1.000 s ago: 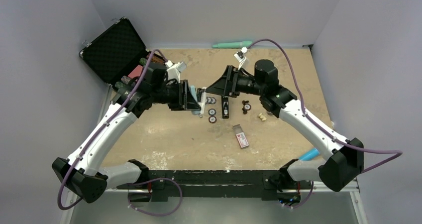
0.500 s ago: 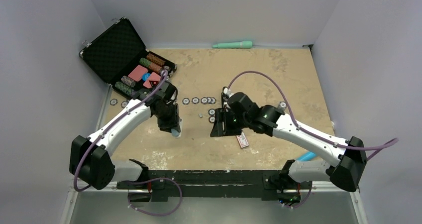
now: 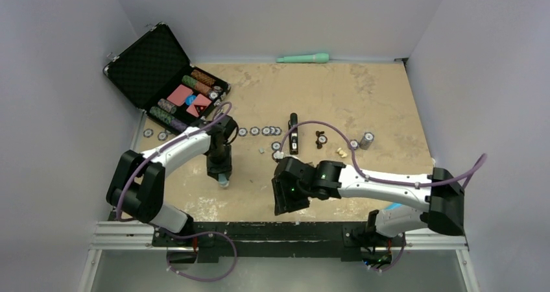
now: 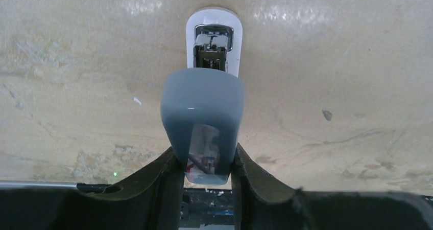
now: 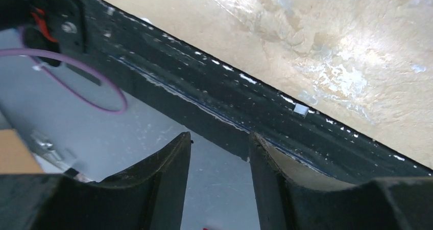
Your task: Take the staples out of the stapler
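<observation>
A slim black object [image 3: 293,133] lies lengthwise on the tan table [image 3: 363,97], with no gripper near it. A tiny silver-grey bit [image 3: 261,150], seemingly the staples, lies just left of it. My left gripper [image 3: 222,177] points down at the table and holds the pale blue stapler. The stapler's far end, with a white surround and a metal part [image 4: 213,36], is close to the table. My right gripper [image 3: 284,200] hangs over the table's front edge. In the right wrist view its jaws [image 5: 219,136] stand open with nothing between them.
An open black case [image 3: 155,68] with poker chips stands at the back left. A row of chips [image 3: 259,131] lies left of the slim black object. A cream lump [image 3: 340,152], small dark pieces [image 3: 321,136] and a chip stack [image 3: 367,139] lie to its right. A green pen-like bar [image 3: 303,58] lies by the back wall.
Both arms have pulled back from the middle of the table toward the front edge. The left gripper kept the pale blue stapler. The right gripper's jaws have narrowed and now hang over the black front rail.
</observation>
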`<state>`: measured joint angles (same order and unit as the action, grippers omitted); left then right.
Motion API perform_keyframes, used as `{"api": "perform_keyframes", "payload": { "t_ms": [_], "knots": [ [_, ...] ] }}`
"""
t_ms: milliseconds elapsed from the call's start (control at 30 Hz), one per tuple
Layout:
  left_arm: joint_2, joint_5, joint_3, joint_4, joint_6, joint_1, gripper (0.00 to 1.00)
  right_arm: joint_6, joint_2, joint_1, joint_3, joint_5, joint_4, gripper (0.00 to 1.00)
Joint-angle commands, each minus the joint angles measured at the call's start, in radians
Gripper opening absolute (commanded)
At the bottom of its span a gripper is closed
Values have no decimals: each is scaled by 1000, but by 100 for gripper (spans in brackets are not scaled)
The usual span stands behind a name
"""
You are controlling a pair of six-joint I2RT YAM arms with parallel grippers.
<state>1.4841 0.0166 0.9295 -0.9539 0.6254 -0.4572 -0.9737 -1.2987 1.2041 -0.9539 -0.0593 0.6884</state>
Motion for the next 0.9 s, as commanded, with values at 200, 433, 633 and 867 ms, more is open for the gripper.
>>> {"api": "perform_keyframes", "payload": {
  "t_ms": [200, 433, 633, 867],
  "knots": [
    [14, 38, 14, 91, -55, 39, 100, -94, -118, 97, -4, 148, 120, 48],
    [10, 23, 9, 94, -62, 38, 100, -109, -141, 98, 41, 182, 113, 48],
    [-31, -2, -6, 115, -75, 38, 100, -102, -182, 99, 64, 207, 80, 48],
    [-141, -52, -54, 165, -97, 39, 100, -69, -225, 98, 72, 214, 51, 48]
  ]
}}
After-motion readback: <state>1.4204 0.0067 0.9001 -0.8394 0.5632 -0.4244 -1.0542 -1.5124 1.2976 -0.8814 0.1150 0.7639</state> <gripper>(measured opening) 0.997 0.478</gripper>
